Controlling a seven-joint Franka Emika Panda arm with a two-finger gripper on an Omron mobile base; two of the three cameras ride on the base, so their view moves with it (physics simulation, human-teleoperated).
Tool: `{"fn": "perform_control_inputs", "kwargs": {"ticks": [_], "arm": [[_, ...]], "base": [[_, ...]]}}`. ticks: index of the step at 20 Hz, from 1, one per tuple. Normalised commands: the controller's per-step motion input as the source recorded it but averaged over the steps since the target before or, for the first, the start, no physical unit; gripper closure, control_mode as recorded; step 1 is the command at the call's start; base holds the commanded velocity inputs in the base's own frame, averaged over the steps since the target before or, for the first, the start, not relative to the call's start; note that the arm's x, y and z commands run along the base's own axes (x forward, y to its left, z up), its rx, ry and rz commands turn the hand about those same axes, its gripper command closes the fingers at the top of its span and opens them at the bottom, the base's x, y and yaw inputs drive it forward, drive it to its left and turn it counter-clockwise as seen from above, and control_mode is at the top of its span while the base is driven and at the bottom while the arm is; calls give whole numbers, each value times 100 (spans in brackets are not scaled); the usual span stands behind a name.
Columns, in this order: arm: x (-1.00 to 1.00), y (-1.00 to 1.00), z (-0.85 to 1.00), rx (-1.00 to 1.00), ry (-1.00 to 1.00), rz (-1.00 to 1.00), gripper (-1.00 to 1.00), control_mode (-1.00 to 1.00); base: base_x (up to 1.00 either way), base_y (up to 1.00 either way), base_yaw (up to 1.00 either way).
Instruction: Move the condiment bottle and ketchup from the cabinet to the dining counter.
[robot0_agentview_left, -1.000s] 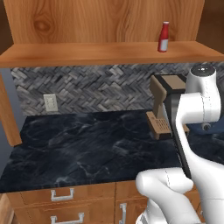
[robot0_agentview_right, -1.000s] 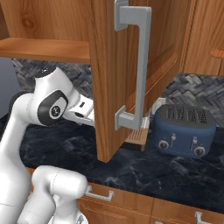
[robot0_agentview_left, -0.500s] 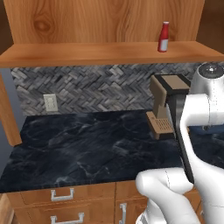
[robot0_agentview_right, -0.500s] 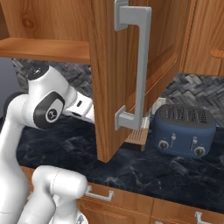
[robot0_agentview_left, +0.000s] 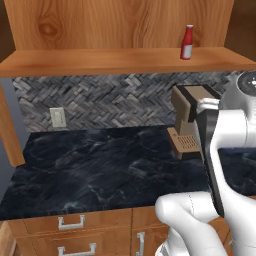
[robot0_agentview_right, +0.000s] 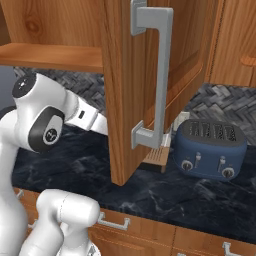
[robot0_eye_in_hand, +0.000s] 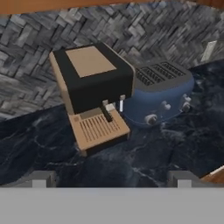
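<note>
- One bottle stands on the open cabinet (robot0_agentview_left: 120, 60) shelf in the left base view: the ketchup (robot0_agentview_left: 186, 42), upright, bright red with a pale label, near the shelf's right end and well apart from anything else.
- Right base view brings the cabinet door (robot0_agentview_right: 135, 90) swung out toward the camera, its long silver bar handle (robot0_agentview_right: 159, 75) vertical; the door hides most of the shelf from that side.
- Hand view looks down past the two dark fingertips (robot0_eye_in_hand: 41, 178) of the tool (robot0_eye_in_hand: 111, 180), which stand spread to their widest with nothing between them.
- Beyond the tool, a tan-and-black coffee machine (robot0_eye_in_hand: 92, 94) sits on the black marble desk (robot0_eye_in_hand: 166, 153), just beside a blue toaster (robot0_eye_in_hand: 164, 94); both back onto the grey herringbone tile wall (robot0_eye_in_hand: 26, 65).
- Left base view shows the same coffee machine partly covered by the arm's forearm, plus a wall outlet (robot0_agentview_left: 57, 118) and drawer fronts (robot0_agentview_left: 70, 222) below the desk.
- Robot arm (robot0_agentview_right: 45, 125) rises bent at the elbow, its forearm reaching forward under the shelf and behind the open door, at the height of the coffee machine, well below the ketchup.
</note>
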Motion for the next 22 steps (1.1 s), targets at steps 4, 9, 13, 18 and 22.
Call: {"fn": "perform_control_inputs", "kwargs": {"ticks": [4,9,13,18,22], "arm": [[-2,15,58,-4,-16,1,-100,-100],[-4,17,65,-6,-15,1,-100,-100],[-2,23,67,-2,-5,5,-100,-100],[4,10,59,0,1,2,-100,-100],[-2,18,52,-3,0,7,-100,-100]], "base": [[0,0,0],[0,0,0],[0,0,0],[0,0,0],[0,0,0]]}}
